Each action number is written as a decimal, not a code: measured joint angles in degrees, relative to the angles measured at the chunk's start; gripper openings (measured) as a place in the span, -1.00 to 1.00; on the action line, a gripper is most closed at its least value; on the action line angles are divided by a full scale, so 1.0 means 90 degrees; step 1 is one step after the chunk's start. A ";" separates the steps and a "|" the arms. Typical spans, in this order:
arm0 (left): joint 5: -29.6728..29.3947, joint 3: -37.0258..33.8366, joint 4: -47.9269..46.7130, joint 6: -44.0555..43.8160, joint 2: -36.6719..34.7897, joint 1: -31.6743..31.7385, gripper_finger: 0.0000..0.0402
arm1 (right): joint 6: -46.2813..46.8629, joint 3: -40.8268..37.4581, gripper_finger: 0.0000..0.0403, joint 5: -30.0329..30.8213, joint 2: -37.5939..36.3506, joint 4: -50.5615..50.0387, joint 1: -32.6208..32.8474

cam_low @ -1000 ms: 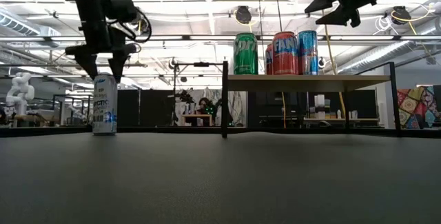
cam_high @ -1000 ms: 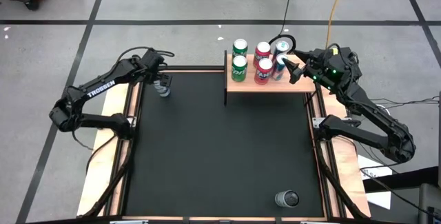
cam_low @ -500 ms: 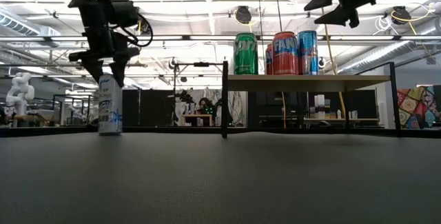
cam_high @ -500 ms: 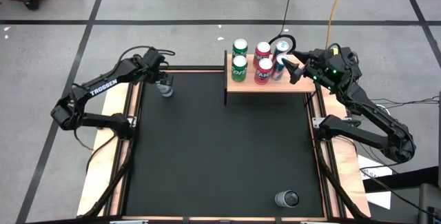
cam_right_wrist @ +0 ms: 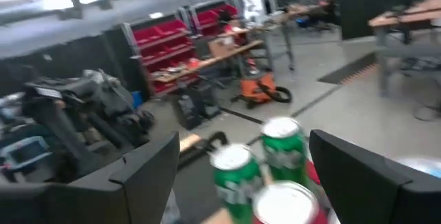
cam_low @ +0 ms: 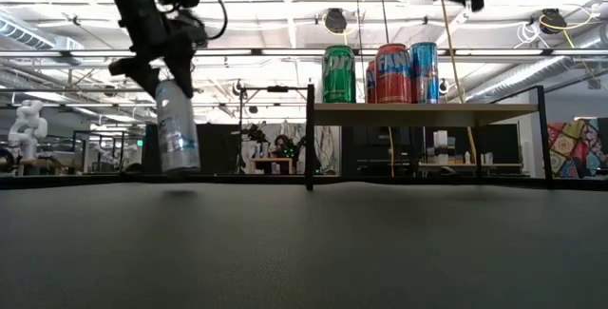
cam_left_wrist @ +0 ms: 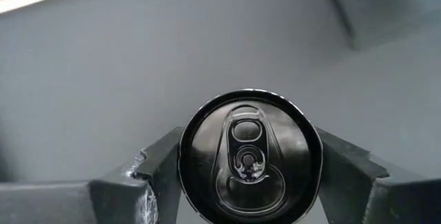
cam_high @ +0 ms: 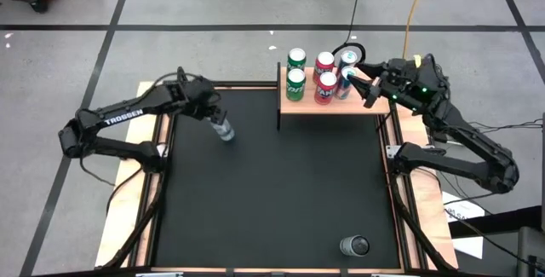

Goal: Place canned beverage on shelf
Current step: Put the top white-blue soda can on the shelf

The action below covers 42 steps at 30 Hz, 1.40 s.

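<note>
While the left gripper [cam_low: 157, 67] clamps a silver-white beverage can [cam_low: 177, 126] by its top, the can hangs tilted, clear of the black mat [cam_high: 272, 183], left of the wooden shelf [cam_high: 332, 102]. The left wrist view shows the fingers [cam_left_wrist: 162, 162] pressed against both sides of the can's lid. Six cans [cam_high: 319, 74] stand on the shelf. The right gripper [cam_high: 368, 89] hovers above the shelf's right end, fingers spread, grasping nothing. Another can [cam_high: 354, 245] lies at the mat's near edge.

Two dark jointed arms, white TROSSEN lettering, green lights, black fingers [cam_left_wrist: 169, 162]
</note>
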 joint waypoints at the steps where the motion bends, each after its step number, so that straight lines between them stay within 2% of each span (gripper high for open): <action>1: -0.0006 0.0002 0.0055 -0.0094 0.0004 -0.0246 0.24 | 0.0004 0.0123 0.54 0.0036 0.0073 -0.0050 0.0149; 6: -0.0246 0.0010 0.0224 -0.0580 0.0111 -0.1417 0.24 | 0.0184 0.0629 0.54 0.0364 0.0733 -0.0509 0.1073; 11: -0.0451 0.0010 0.0357 -0.0908 0.0266 -0.2263 0.24 | 0.0489 0.0858 0.54 0.0798 0.1724 -0.0545 0.2253; 18: -0.0643 0.0012 0.0664 -0.1375 0.0669 -0.3225 0.25 | 0.0625 0.1363 0.54 0.1986 0.2969 -0.0409 0.3758; 27: -0.0925 0.0051 0.1572 -0.1521 0.1296 -0.3998 0.25 | 0.1389 0.1766 0.54 0.3131 0.3906 -0.0426 0.4951; 34: -0.0935 0.0036 0.2128 -0.0853 0.1452 -0.4408 0.25 | 0.2350 0.1766 0.54 0.3829 0.4294 -0.0968 0.5644; 37: -0.0940 0.0032 0.2219 -0.0410 0.1462 -0.4506 0.25 | 0.2654 0.1766 0.54 0.3931 0.4378 -0.1044 0.5844; 42: -0.0986 0.0358 0.1518 0.0436 0.1481 -0.4589 0.25 | 0.2841 0.1766 0.54 0.4314 0.4400 -0.1040 0.6108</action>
